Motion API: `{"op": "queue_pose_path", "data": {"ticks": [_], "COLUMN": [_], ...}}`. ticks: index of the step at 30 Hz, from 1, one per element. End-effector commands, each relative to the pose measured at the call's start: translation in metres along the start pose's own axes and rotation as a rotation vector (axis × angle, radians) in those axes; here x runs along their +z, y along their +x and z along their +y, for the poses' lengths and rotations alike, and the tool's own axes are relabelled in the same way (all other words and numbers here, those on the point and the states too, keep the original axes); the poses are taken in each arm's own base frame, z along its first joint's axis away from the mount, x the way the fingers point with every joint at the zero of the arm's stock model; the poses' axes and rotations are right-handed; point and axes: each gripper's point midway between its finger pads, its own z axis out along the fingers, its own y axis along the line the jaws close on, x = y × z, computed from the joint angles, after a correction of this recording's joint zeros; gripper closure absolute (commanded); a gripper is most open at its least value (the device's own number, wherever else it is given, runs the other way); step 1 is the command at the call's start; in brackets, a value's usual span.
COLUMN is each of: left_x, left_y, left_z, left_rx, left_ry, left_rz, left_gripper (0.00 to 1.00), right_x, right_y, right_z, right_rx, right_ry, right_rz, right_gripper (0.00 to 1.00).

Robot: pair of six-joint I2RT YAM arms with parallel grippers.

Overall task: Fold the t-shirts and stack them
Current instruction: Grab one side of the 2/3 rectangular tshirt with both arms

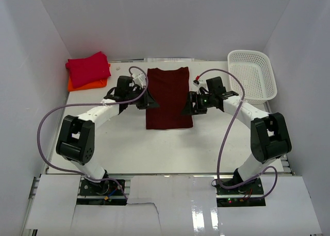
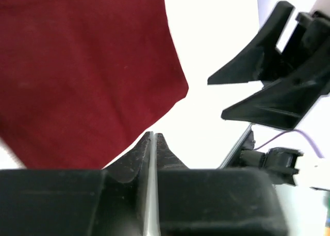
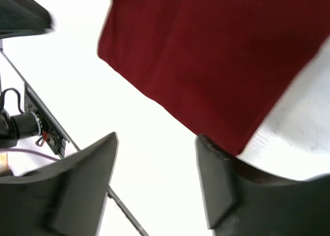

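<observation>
White table (image 1: 129,148); maroon t-shirt (image 1: 167,97) between left tool (image 1: 146,103), right tool (image 1: 186,108)

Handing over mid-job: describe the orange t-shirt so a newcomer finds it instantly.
Start at the table's far left corner, across from the white mesh basket. Two shirts are piled there; the orange t-shirt is the bottom one, peeking out beneath the crimson t-shirt, unlike the maroon t-shirt lying alone mid-table.

Dark maroon t-shirt (image 1: 168,98) — plain; crimson t-shirt (image 1: 88,69) over orange t-shirt (image 1: 92,84); white mesh basket (image 1: 252,75) — white counter (image 1: 170,151).
</observation>
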Motion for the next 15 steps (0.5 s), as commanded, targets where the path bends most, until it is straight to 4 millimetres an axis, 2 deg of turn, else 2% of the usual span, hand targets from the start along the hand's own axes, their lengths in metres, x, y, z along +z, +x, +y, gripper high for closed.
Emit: {"op": "queue_pose_path", "data": {"ticks": [1, 3, 4, 8, 15], "left_x": [-0.025, -0.037, -0.041, -0.055, -0.053], "left_y": [0.016, 0.017, 0.023, 0.027, 0.043], "left_z": [0.021, 0.04, 0.048, 0.068, 0.086], "left_rx": [-0.034, -0.068, -0.081, -0.136, -0.206], "left_ry": [-0.118, -0.2, -0.213, -0.216, -0.2], "left_rz": [0.041, 0.021, 0.027, 0.023, 0.075], "left_gripper": [0.7, 0.38, 0.34, 0.3, 0.3], "right_x": [-0.013, -0.016, -0.017, -0.02, -0.011], "right_y": [0.019, 0.025, 0.026, 0.039, 0.054], "right_z": [-0.025, -0.03, -0.033, -0.049, -0.063], "right_rx": [0.049, 0.073, 0.08, 0.124, 0.163], "right_ry": [0.099, 0.104, 0.109, 0.139, 0.116], "right_rz": [0.041, 0.047, 0.045, 0.059, 0.085], "right_gripper": [0.27, 0.26, 0.25, 0.25, 0.25]}}
